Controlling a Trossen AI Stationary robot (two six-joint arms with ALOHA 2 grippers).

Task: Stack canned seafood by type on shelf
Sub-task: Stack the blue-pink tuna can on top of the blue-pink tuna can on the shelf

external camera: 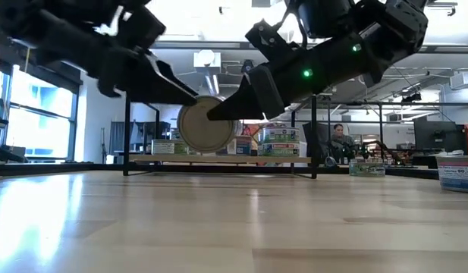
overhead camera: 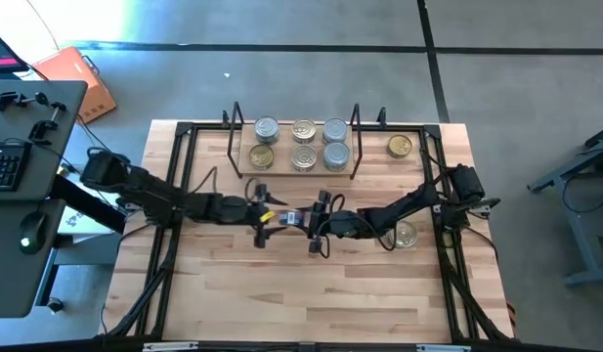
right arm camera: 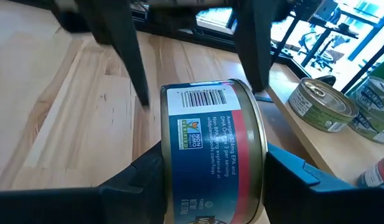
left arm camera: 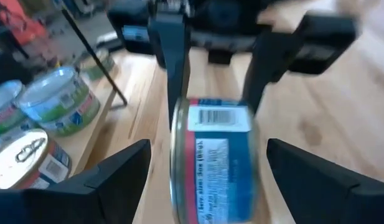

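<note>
A blue-and-red labelled tin [right arm camera: 210,143] hangs on its edge above the table's middle [external camera: 205,125], one flat face toward the near edge. My right gripper [right arm camera: 213,171] comes from the right and is shut on it. My left gripper [left arm camera: 207,158] comes from the left and is open. Its fingers [left arm camera: 120,174] stand either side of the same tin with a gap. The shelf [overhead camera: 296,168] stands at the far side. Several silver- and gold-topped tins [overhead camera: 303,143] stand on its board in two rows. My right gripper pinches the tin between its two fingers [right arm camera: 142,180], one on each flat end [right arm camera: 261,152]. The fingers reach in from the table's right, slanting slightly down. The tin is lifted clear of the table, its round label wall up and its axis running near to far.
A gold-topped tin [overhead camera: 400,147] stands on the table right of the shelf. Another tin [overhead camera: 406,235] sits under my right arm. A black frame [overhead camera: 184,186] borders the tabletop. Bare wood [overhead camera: 301,293] lies toward the near edge. A person sits in the room beyond [external camera: 338,140].
</note>
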